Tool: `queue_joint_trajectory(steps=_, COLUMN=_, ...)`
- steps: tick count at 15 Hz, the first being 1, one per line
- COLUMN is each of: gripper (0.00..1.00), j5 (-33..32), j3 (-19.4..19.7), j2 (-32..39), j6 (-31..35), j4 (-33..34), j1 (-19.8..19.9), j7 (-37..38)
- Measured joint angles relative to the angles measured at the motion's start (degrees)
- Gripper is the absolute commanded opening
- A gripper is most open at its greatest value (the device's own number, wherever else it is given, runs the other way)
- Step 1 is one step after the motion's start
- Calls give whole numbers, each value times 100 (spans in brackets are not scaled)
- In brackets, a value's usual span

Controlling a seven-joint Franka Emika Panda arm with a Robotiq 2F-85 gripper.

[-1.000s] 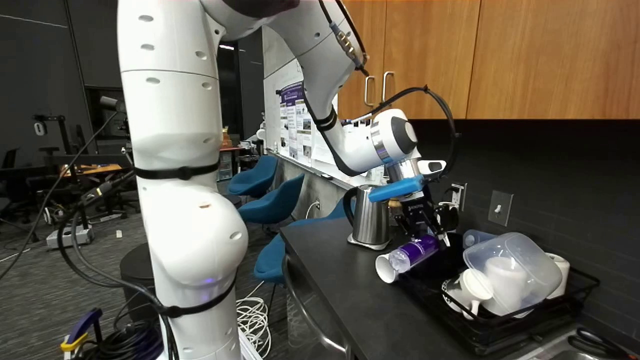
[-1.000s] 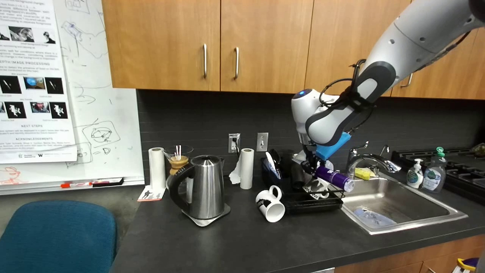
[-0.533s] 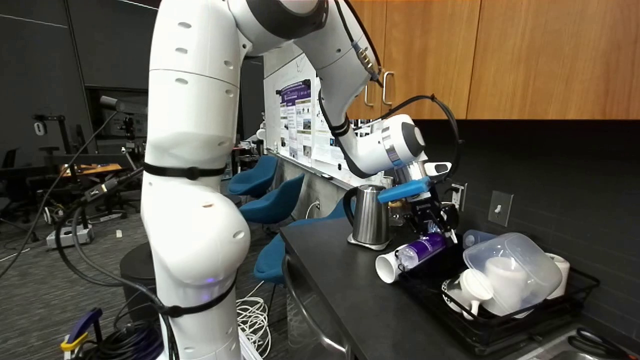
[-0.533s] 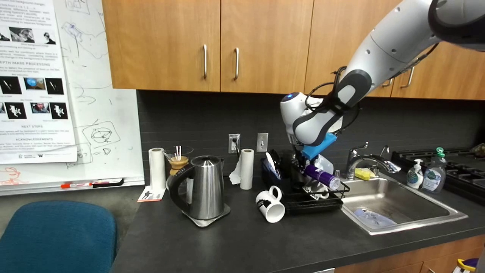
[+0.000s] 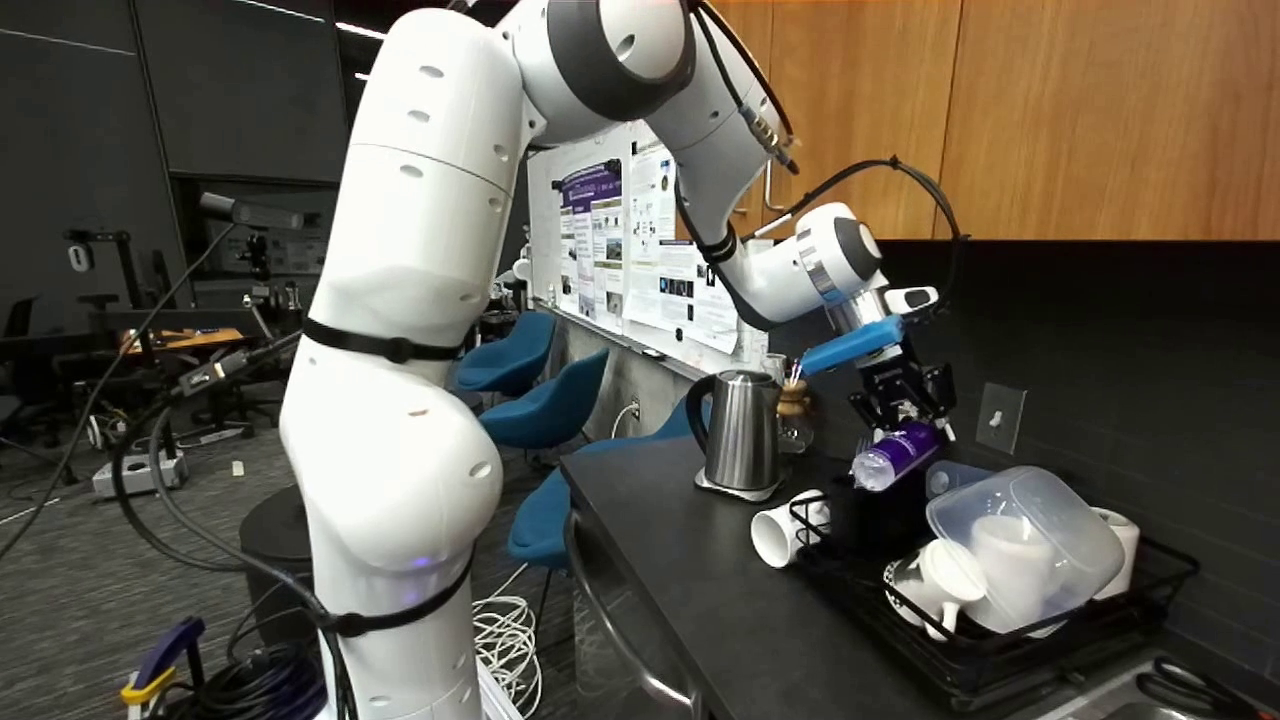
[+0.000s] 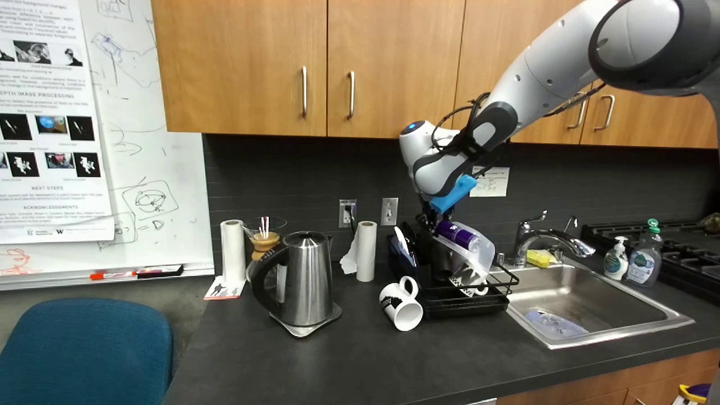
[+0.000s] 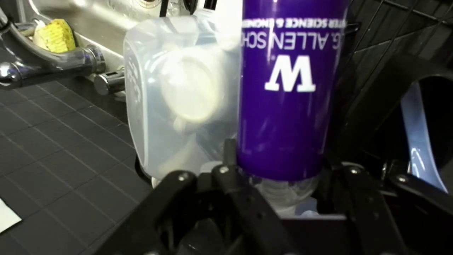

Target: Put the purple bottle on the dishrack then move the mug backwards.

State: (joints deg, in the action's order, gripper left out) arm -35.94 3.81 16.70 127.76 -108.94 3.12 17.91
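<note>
One purple bottle [image 7: 288, 106], and yeah, the gripper [image 7: 279, 159] has it: in the wrist view the jaws are snug on both sides of it near one end. It's tilted, clear end lower, up over the dish rack [image 6: 466, 305] in both exterior views. Can't tell if it touches anything in there.

The mug [image 6: 401, 304] is on its side on the counter [image 6: 337, 371], just left of the rack in an exterior view, handle up, open mouth toward the near side. Can't tell if mug and rack touch. In the rack, a clear plastic tub [image 5: 1060, 540] sits tilted, with a white cup [image 5: 952, 570] just left of it.

Farther left, well apart from the mug, there's a steel kettle [image 6: 309, 281], upright. A paper towel roll [image 6: 366, 250] stands on the far side, between kettle and rack. Sink [image 6: 669, 322] is right of the rack, yellow sponge [image 6: 540, 258] on its far edge.
</note>
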Motion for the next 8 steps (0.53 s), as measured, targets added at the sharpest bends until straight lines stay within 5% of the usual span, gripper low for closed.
queue_joint_trajectory(steps=3, gripper=98, j5=4, j3=5, j2=65, j6=-33, j4=110, j1=-103, j7=-65)
queue_joint_trajectory(steps=8, gripper=100, j5=5, j3=20, j2=91, j6=-74, j4=151, j1=-169, j7=-167)
